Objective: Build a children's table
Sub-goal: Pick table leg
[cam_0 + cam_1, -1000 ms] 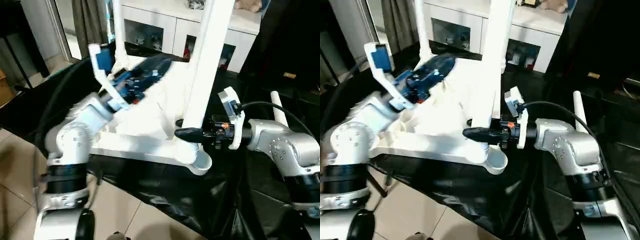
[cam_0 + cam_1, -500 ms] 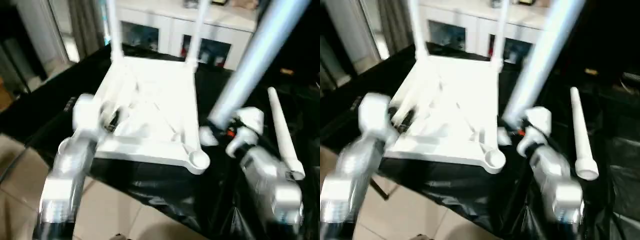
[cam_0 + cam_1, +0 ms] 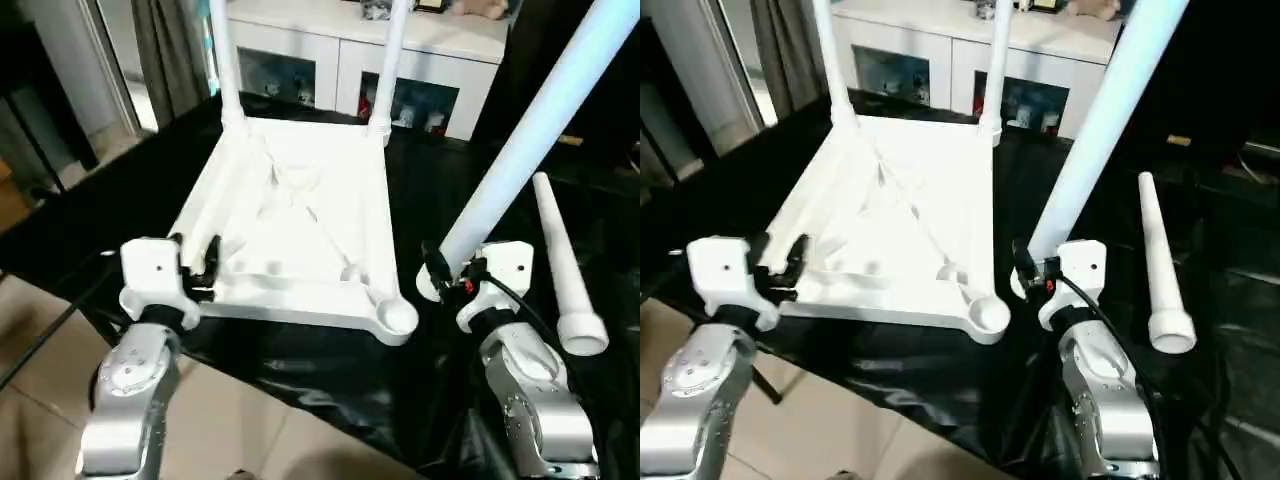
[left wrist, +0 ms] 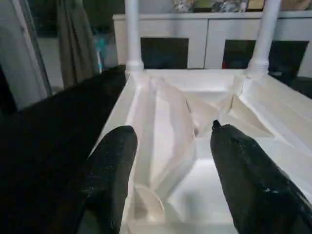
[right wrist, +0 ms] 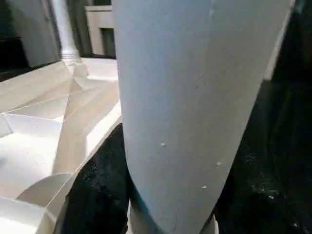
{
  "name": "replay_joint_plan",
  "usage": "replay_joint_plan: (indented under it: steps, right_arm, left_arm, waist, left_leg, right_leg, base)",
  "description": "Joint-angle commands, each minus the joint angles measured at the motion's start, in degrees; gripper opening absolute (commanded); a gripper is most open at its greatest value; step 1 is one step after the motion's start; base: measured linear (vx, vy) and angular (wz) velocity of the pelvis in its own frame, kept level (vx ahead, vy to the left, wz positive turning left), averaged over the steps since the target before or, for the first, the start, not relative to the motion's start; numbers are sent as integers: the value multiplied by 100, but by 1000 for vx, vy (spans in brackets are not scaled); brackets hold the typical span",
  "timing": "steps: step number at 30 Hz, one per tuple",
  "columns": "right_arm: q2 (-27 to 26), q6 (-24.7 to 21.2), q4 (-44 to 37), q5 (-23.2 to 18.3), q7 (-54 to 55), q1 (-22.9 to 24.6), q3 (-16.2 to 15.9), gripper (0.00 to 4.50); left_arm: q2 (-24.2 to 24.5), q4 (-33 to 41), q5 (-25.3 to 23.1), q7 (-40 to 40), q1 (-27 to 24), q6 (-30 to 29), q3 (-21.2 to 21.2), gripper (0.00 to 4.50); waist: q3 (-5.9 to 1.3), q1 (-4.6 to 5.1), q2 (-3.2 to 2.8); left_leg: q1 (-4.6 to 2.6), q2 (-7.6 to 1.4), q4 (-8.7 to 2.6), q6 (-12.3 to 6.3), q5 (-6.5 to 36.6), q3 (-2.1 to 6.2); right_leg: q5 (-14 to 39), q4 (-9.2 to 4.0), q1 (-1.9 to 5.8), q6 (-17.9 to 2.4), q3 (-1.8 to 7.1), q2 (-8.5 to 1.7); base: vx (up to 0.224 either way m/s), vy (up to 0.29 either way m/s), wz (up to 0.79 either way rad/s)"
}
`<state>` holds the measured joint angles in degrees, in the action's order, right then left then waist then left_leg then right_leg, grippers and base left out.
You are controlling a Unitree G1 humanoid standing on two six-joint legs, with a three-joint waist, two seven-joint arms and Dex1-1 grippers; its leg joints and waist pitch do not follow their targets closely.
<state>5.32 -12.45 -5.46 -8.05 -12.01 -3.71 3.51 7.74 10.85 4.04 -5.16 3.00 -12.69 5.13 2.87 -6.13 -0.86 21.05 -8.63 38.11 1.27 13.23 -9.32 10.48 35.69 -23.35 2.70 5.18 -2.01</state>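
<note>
Underneath, black sheet point(image 3: 440, 200), white cabinet point(image 3: 340, 60) behind, tiled floor point(image 3: 250, 430)

the held leg point(image 3: 530, 130) slanted across the right side; two mounted legs point(image 3: 226, 60) blocked the tabletop's point(image 3: 290, 215) far edge; its ribbed centre lay open.

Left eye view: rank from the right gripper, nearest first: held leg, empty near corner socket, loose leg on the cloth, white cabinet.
From the right gripper:
1. Held leg, in its grip.
2. Empty corner socket, just toward the robot's left.
3. Loose leg, lying on its right.
4. White cabinet, far behind the tabletop.
</note>
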Motion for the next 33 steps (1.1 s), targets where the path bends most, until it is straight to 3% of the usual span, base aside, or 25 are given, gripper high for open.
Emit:
replay_joint_plan:
  steps: [1,2,3,5,6,7,9,10,11,12,14,16,18,22,23,24,25,26,27,28,29,30,31,32,33]
  right_arm:
    - [-109,-105,-112,-59,107,114,-3,188]
    - [-110,-104,-112,-58,109,115,-3,188]
    - [-162,-84,-124,-65,168,141,-30,188]
    - [-179,-94,-131,-91,167,148,-36,188]
    - [-192,-104,-136,-112,173,150,-34,188]
    - [-229,-114,-136,-148,184,133,-37,188]
    - [-250,-146,-129,-156,171,98,-60,188]
    - [-248,-206,-126,-169,144,59,-84,188]
    - [-229,-250,-129,-177,124,20,-92,188]
    - [-216,-277,-132,-184,111,-4,-94,188]
    - [-206,-277,-102,-194,74,-59,-104,188]
    - [-136,-262,-57,-217,-28,-159,-137,188]
    - [-68,-241,-30,-235,-118,-225,-165,188]
    - [-36,-279,-41,-322,-191,-302,-139,188]
    - [-2,-286,-35,-300,-196,-338,-143,188]
    - [24,-301,-22,-284,-206,-373,-142,188]
    - [30,-346,19,-318,-243,-416,-131,188]
    - [27,-358,39,-329,-250,-437,-123,188]
    - [25,-365,64,-329,-249,-456,-117,188]
    - [27,-359,109,-320,-263,-484,-125,188]
    - [27,-352,127,-331,-269,-495,-130,188]
    - [27,-346,140,-342,-272,-503,-134,188]
    - [19,-345,154,-354,-269,-510,-135,188]
    - [8,-322,170,-344,-264,-514,-151,188]
    - [-7,-311,181,-338,-260,-518,-168,188]
  left_arm:
    - [99,-112,-190,140,106,37,-13,282]
    - [99,-112,-189,138,105,38,-13,282]
    - [101,-126,-139,115,102,46,-14,282]
    - [80,-127,-113,128,105,21,2,282]
    - [64,-122,-99,137,104,12,8,282]
    - [41,-82,-103,161,87,-49,11,282]
    - [-17,-50,-81,204,60,-98,52,282]
    - [-52,-20,-68,216,28,-87,74,282]
    - [-62,2,-65,221,18,-103,74,282]
    - [-66,16,-61,223,15,-118,70,282]
    - [-26,-3,-80,160,-56,0,39,282]
    - [36,-8,-118,64,-169,128,-11,282]
    - [50,5,-152,30,-215,159,-34,282]
    - [9,13,-64,-41,-158,124,-40,282]
    - [-15,6,-5,-75,-123,116,-35,282]
    - [-16,-5,27,-89,-96,115,-44,282]
    - [31,-30,-24,-79,-75,124,-81,282]
    - [58,-47,-54,-78,-69,144,-100,282]
    - [72,-60,-63,-87,-66,155,-112,282]
    - [82,-60,-67,-114,-80,167,-117,282]
    - [87,-58,-75,-119,-82,164,-117,282]
    - [92,-56,-83,-122,-82,162,-118,282]
    - [91,-51,-78,-121,-83,152,-111,282]
    - [88,-41,-71,-110,-83,131,-95,282]
    - [92,-29,-62,-112,-78,116,-86,282]
  waist:
    - [-258,19,3]
    - [-303,116,-89]
    - [-354,262,-191]
    - [-362,302,-297]
    - [-360,316,-264]
    - [-370,347,-281]
    - [-406,435,-283]
    - [-504,508,-192]
    - [-512,494,38]
    - [-509,276,111]
    - [-372,210,128]
    - [-314,232,53]
    - [-269,320,15]
    - [-73,449,3]
    - [-12,500,-88]
    - [7,501,-148]
    - [-17,324,-161]
    - [-68,252,-57]
    - [-135,399,107]
    - [-41,141,283]
    - [-19,30,308]
    - [-108,-114,175]
    - [-184,-105,163]
    - [-187,-52,107]
    - [-314,152,-51]
  left_leg:
    - [-142,-146,-331,-73,1161,209]
    - [-412,-237,-590,28,1273,157]
    - [-454,-481,-779,302,1431,127]
    - [-263,-800,-1043,1009,1642,129]
    - [-155,-1180,-1254,1170,1413,213]
    - [-106,-1375,-1339,973,1001,488]
    - [-320,-1450,-1190,164,771,582]
    - [-397,-1195,-928,-469,164,601]
    - [-34,-672,-628,-894,-49,277]
    - [371,-128,-312,-749,-199,61]
    - [269,-235,-384,-462,270,178]
    - [233,-365,-601,-203,730,231]
    - [12,-540,-794,80,1993,305]
    - [-534,-492,-766,522,4251,366]
    - [-571,-582,-966,610,4919,378]
    - [-308,-717,-1335,694,5356,357]
    - [36,-741,-1718,661,5768,190]
    - [-281,-679,-1548,476,5315,21]
    - [-856,-667,-1152,651,4989,-93]
    - [-518,-242,-56,426,2389,-147]
    - [-261,-213,20,239,1670,-33]
    - [-103,-240,-173,289,728,123]
    - [-210,-230,-381,475,628,74]
    - [-58,-247,-734,241,425,211]
    - [-649,-511,-910,-163,795,486]
  right_leg:
    - [3484,-866,22,-590,711,-252]
    - [2812,-656,-226,-502,366,138]
    - [1495,-151,-387,-450,-169,286]
    - [690,118,-250,-437,-446,150]
    - [246,277,-149,-321,-681,-30]
    - [137,469,-86,-327,-830,-154]
    - [562,425,-174,-317,-821,-334]
    - [298,253,-87,-513,-692,-527]
    - [-604,-132,221,-971,-537,-691]
    - [-1479,-310,523,-927,-450,-1091]
    - [383,-520,419,-461,-484,-1068]
    - [2202,-590,381,-425,-609,-795]
    - [3001,-625,326,-538,-702,-689]
    - [4514,-1005,257,-303,-986,-648]
    - [4077,-860,400,-334,-1237,-450]
    - [3388,-355,707,-431,-1280,-328]
    - [1708,578,1048,-433,-1243,-154]
    - [2006,433,797,-550,-950,-311]
    - [3207,-67,396,-706,-744,-404]
    - [5160,-1029,656,-1136,120,-1047]
    - [5366,-1065,912,-1124,384,-1059]
    - [4577,-926,1089,-1072,317,-774]
    - [3810,-766,1027,-992,188,-372]
    - [2162,-538,1026,-814,-288,-146]
    - [1289,-221,665,-714,-475,-75]
  base:
    - [-22,216,-50]
    - [-22,216,-50]
    - [-69,230,-43]
    - [-82,212,-48]
    - [-59,149,-43]
    - [-42,65,-20]
    - [-21,33,-10]
    - [-61,-49,-10]
    - [-61,-49,-10]
    - [-82,-76,-19]
    - [-84,-88,-17]
    - [-73,-45,-13]
    - [-63,-9,-12]
    - [-47,20,-5]
    - [0,0,0]
    - [-48,55,-11]
    - [0,0,0]
    - [0,0,0]
    - [77,-78,-8]
    - [96,-63,-56]
    - [96,-63,-56]
    - [109,-2,-75]
    - [150,10,-62]
    - [150,10,-62]
    - [150,22,-19]
